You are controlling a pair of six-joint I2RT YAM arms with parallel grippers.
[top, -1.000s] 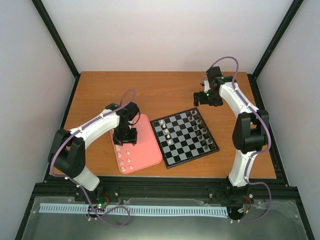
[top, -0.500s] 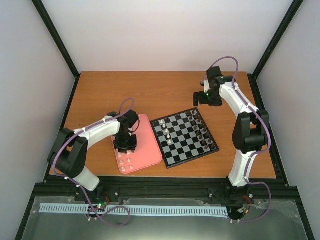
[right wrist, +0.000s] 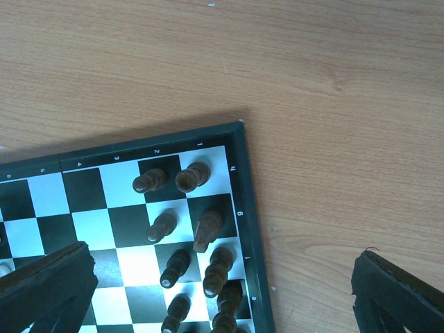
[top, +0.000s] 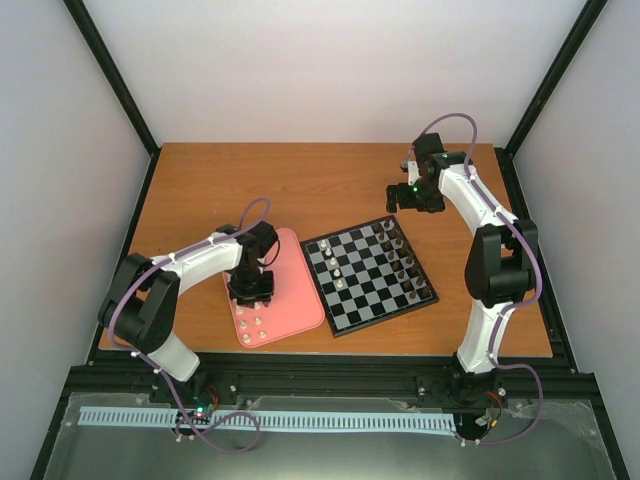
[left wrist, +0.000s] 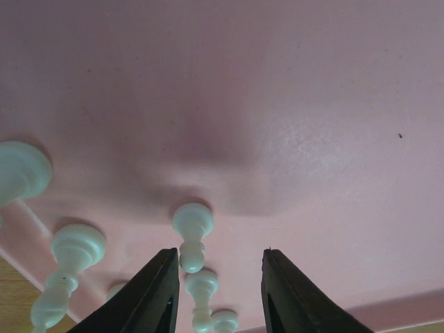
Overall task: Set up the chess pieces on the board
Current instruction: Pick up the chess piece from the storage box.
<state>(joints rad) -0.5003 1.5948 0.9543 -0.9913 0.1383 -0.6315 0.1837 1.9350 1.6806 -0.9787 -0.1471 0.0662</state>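
Glossy cream pawns, the chess pieces, stand in rows on a matte pink tray just left of the board, a black-rimmed checkered square. The left arm bends steeply down over the tray. The left gripper holds its black fingers narrowed yet apart, straddling one pawn's head (no contact visible). The right gripper, spread wide, hovers by the board's far corner, above turned dark pieces and the wood-grain table. The white rim markings are small but readable.

Brown wooden table. A pink tray lies directly beneath the left jaws; the board sits partly under the right jaws.
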